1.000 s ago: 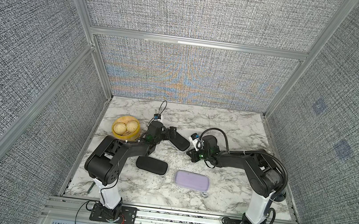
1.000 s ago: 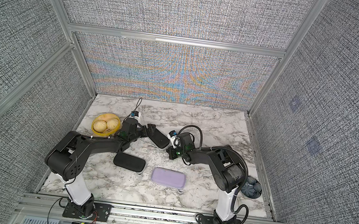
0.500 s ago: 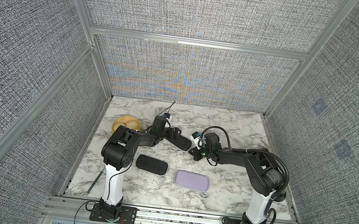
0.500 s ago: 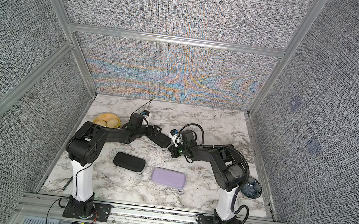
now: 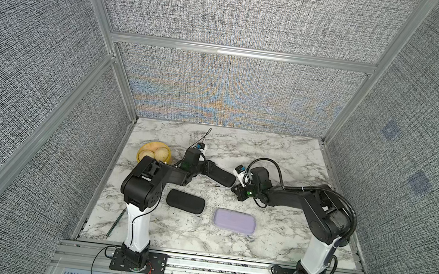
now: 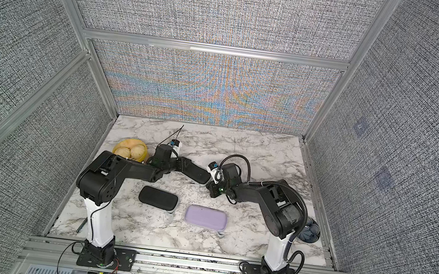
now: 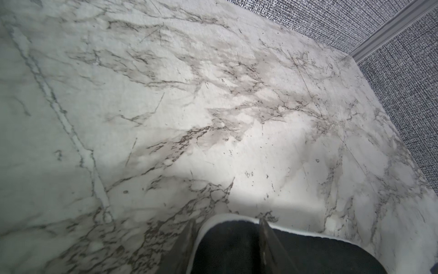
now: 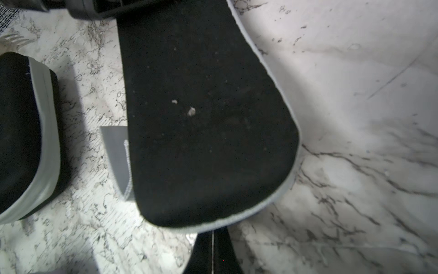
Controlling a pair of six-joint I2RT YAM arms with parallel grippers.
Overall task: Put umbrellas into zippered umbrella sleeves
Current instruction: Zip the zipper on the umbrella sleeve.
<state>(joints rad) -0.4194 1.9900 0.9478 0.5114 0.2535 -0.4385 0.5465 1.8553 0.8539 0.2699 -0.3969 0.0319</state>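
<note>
While both arms reach in toward the middle of the marble table (image 5: 281,156), a black zippered sleeve (image 5: 220,175) lies slantwise between them. At its leftward end the left gripper (image 7: 226,220) has its jaws partly spread, with one finger (image 7: 189,237) against each side of the rounded end, so that this end is pinched. At the opposite end the right gripper (image 8: 212,234) has its jaws pressed together, the tips just at the sleeve's grey zipper edge. Whether anything thin is caught between them cannot be told. A grey tab (image 8: 116,154) shows from under the sleeve's side in the right wrist view. A second black sleeve (image 5: 185,201), closed, lies flat toward the front left, apart from the first. A lavender sleeve (image 5: 234,221), also closed, lies just beside it toward the front edge's middle. A yellow steamer basket (image 5: 154,144) stands near the left edge toward the back. A thin rod (image 5: 116,221) lies along the left edge at the front. A dark ribbed object (image 6: 310,231) sits at the right edge, partly hidden behind the right arm.
</note>
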